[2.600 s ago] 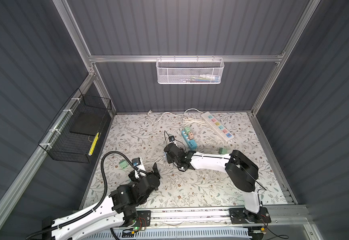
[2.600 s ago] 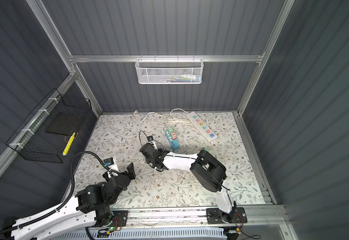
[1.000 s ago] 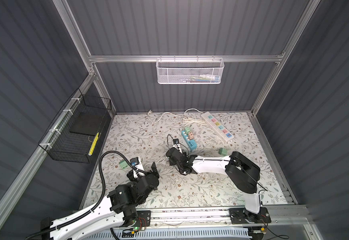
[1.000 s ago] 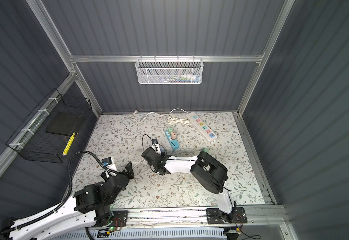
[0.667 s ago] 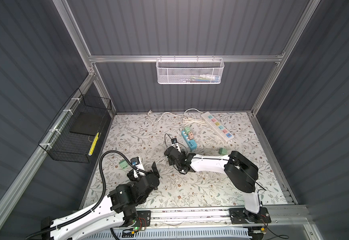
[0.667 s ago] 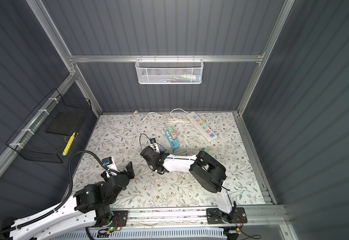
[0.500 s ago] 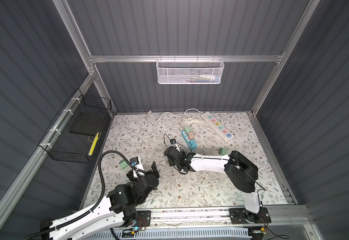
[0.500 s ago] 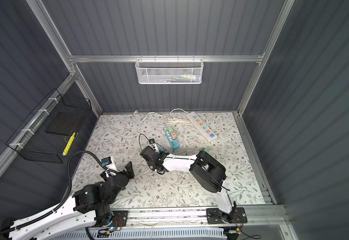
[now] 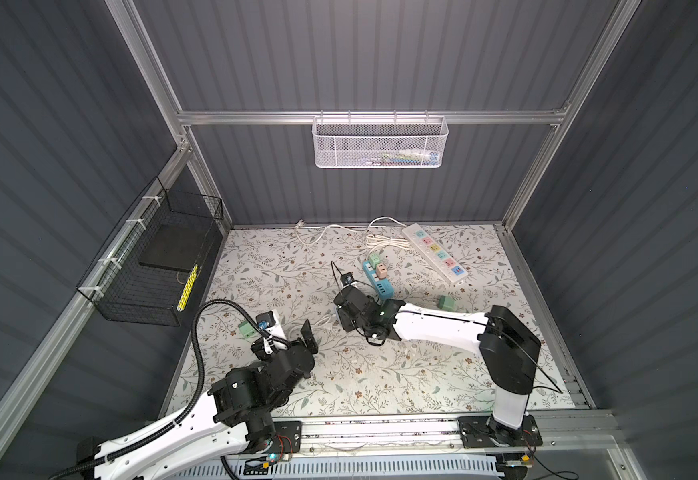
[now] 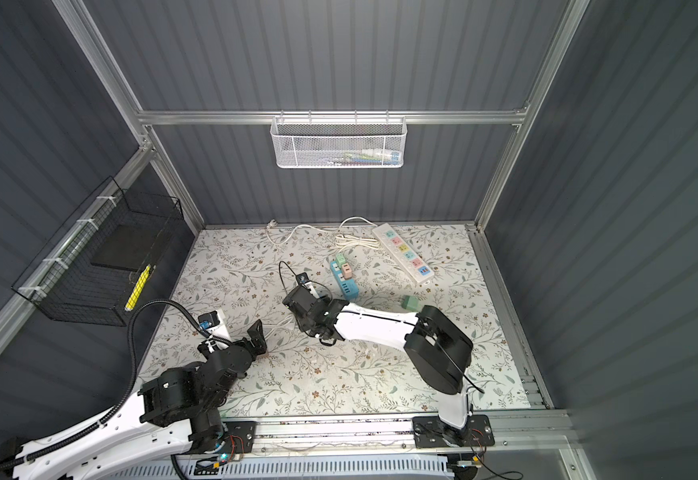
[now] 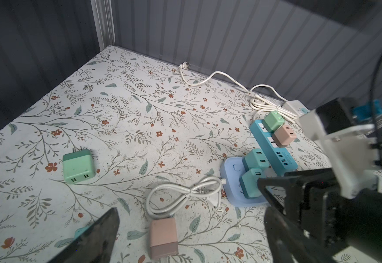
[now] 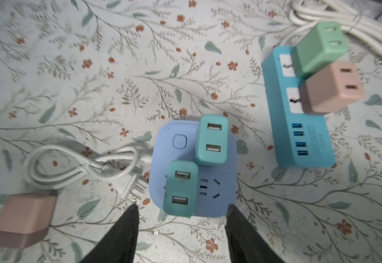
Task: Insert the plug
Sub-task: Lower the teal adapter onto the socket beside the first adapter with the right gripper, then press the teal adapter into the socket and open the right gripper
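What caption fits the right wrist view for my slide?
Open right gripper over two teal USB chargers plugged into a lavender-blue square socket block.

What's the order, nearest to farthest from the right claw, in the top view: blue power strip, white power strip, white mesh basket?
1. blue power strip: mid-table, just beyond the right claw toward the back wall.
2. white power strip: farther back, toward the right rear of the table.
3. white mesh basket: hung on the back wall, above the table.

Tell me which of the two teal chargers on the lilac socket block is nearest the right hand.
The teal charger at the socket block edge, just ahead of the right hand; the other charger sits farther off, beside the button.
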{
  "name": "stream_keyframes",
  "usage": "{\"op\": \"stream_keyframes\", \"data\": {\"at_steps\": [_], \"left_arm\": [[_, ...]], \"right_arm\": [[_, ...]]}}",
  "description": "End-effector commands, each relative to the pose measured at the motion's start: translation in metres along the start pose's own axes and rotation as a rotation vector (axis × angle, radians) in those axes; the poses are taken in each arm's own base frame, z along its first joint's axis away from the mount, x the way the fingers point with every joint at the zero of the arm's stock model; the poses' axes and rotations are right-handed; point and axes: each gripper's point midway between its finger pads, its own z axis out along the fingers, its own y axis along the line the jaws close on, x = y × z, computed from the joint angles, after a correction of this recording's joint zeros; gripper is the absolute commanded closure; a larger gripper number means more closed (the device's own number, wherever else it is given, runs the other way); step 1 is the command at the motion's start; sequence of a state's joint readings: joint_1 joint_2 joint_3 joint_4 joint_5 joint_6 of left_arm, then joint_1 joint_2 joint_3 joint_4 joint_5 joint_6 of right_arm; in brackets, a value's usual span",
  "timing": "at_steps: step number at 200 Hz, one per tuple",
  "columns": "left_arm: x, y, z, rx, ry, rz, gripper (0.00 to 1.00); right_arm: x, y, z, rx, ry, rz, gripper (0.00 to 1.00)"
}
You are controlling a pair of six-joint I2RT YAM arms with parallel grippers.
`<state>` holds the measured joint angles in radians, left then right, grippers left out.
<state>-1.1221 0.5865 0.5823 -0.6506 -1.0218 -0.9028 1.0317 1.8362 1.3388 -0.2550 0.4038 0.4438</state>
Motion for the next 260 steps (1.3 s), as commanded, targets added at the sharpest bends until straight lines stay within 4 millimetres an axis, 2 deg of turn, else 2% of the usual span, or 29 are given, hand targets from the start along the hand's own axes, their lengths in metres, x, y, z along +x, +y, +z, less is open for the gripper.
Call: {"op": "stream_keyframes", "data": {"at_steps": [1, 23, 46, 75, 100, 122, 178, 192, 212, 236, 260], "left_arm": [[-0.011, -0.004, -0.001, -0.007, -0.019, 0.007, 0.01], [-0.01, -0.01, 0.001, -0.003, -0.01, 0.018, 0.01], [-0.01, -0.013, 0.002, 0.0, -0.003, 0.024, 0.01], [-0.008, -0.014, 0.003, -0.002, 0.0, 0.024, 0.01], [-0.006, -0.013, 0.003, -0.001, 0.005, 0.02, 0.01], [-0.004, -0.015, 0.004, -0.001, 0.008, 0.019, 0.01], [-0.007, -0.028, 0.007, 0.007, 0.014, 0.038, 0.01], [-0.007, -0.029, 0.007, 0.008, 0.017, 0.044, 0.01], [-0.007, -0.029, 0.007, 0.012, 0.014, 0.045, 0.0], [-0.004, -0.026, 0.007, 0.014, 0.013, 0.042, 0.0], [-0.001, -0.024, 0.008, 0.015, 0.011, 0.043, 0.0]], "right_arm": [[0.003, -0.013, 0.002, 0.013, 0.02, -0.009, 0.37], [0.002, -0.023, 0.008, 0.037, 0.027, -0.01, 0.37], [0.009, -0.026, 0.021, 0.036, 0.06, 0.003, 0.37], [0.033, -0.029, 0.039, 0.044, 0.112, 0.01, 0.37], [0.051, -0.033, 0.045, 0.052, 0.139, 0.022, 0.37], [0.049, -0.036, 0.039, 0.055, 0.128, 0.023, 0.37], [0.006, -0.03, 0.006, 0.0, 0.036, 0.024, 0.35], [0.001, -0.032, -0.002, -0.009, 0.011, 0.045, 0.34], [0.008, -0.036, -0.009, -0.034, 0.019, 0.099, 0.34], [0.031, -0.042, -0.01, -0.074, 0.04, 0.186, 0.36], [0.058, -0.038, -0.002, -0.115, 0.095, 0.228, 0.37]]}}
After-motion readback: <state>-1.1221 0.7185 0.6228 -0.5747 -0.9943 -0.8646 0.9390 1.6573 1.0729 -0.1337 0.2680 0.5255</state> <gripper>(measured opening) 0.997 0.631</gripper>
